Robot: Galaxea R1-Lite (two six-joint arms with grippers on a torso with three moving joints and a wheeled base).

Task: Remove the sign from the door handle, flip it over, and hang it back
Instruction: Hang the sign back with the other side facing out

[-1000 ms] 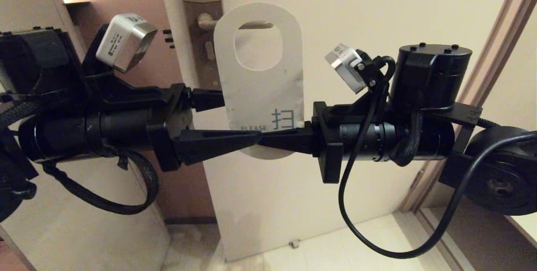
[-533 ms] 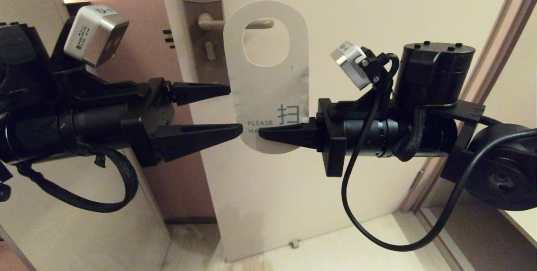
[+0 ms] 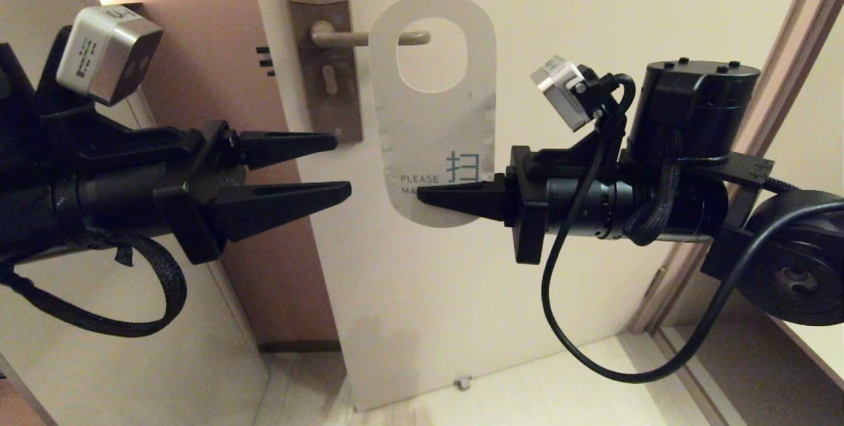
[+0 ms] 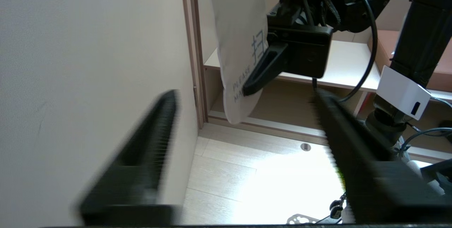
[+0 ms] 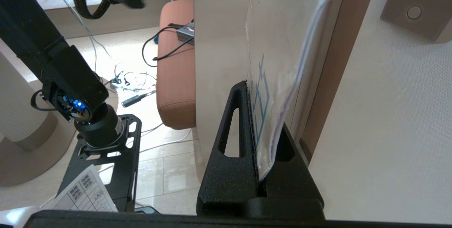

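Head view: the right gripper pinches the sign at its lower end, white face reading "PLEASE MA…", the rest covered. Left gripper is spread, apart. The sign is held long-axis vertical, hole in front of the door handle, seemingly.

Head view faces the door from above; both wrist views look along their fingers, close; all three share the sign.

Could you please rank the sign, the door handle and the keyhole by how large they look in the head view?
1. Sign
2. Door handle
3. Keyhole
All three sit at the door, so nearness barely matters.
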